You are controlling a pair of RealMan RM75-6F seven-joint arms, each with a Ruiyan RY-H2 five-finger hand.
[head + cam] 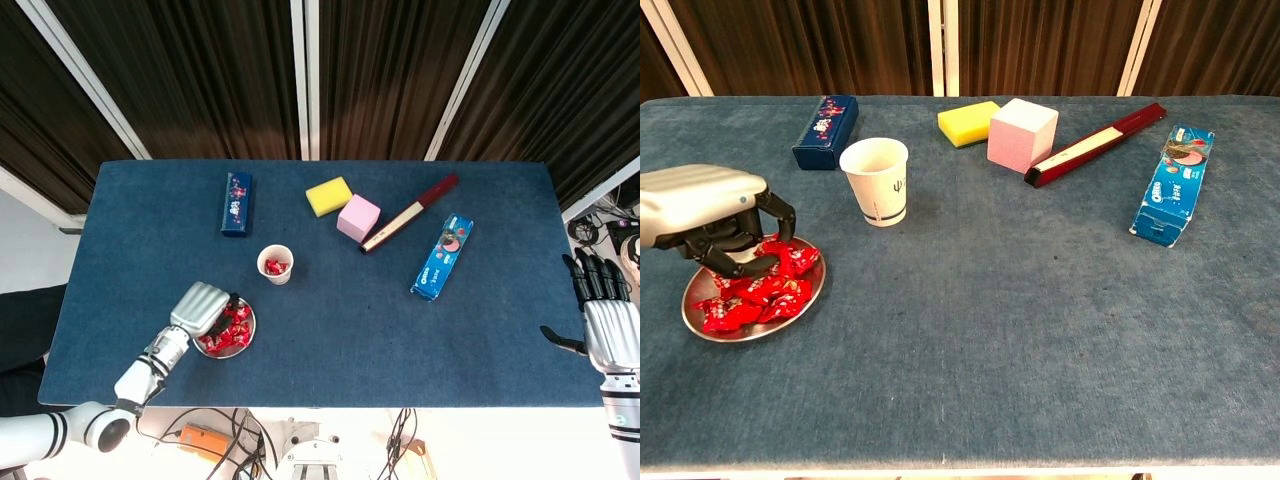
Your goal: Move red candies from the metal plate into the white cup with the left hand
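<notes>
Low over the metal plate (700,328), left hand (702,210), fingers (768,262) curled onto red candies (755,290), grip uncertain.

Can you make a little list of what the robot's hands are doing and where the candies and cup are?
left hand: over the plate, fingers curled down into the candies
right hand: off the table's right edge, holding nothing
candies: piled on the plate; some already in the cup
plate: near-left of table
cup: upright, just behind the plate

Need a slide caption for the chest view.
Left hand curls into red candies on the metal plate, beside the white cup.
</notes>
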